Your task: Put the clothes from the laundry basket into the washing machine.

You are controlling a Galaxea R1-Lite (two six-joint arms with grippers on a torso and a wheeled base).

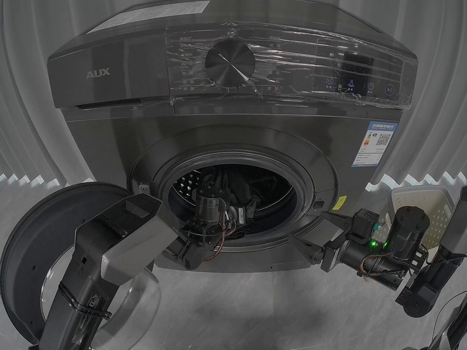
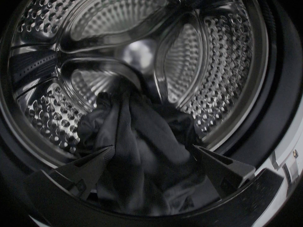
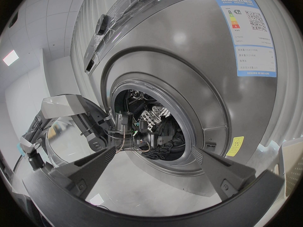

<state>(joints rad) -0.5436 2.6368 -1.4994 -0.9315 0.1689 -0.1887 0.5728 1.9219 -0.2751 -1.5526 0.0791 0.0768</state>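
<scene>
1. grey front-loading washing machine (image 1: pixel 233 137), with round door (image 1: pixel 48 249) swung wide open on the left.
2. heap of dark crumpled clothes (image 2: pixel 135 148) low in the perforated steel drum (image 2: pixel 227 63); single garments hard to tell apart in the gloom.
3. left gripper (image 2: pixel 153 148) inside the drum mouth, fingers spread wide either side of the cloth, clamped on nothing; contact with the fabric unclear.
4. right gripper (image 3: pixel 153 148) outside, near the machine's lower right front, spread wide and empty.
5. white perforated laundry basket (image 1: pixel 423 205) right of the machine, partly cut off behind the right arm; contents hidden.
</scene>
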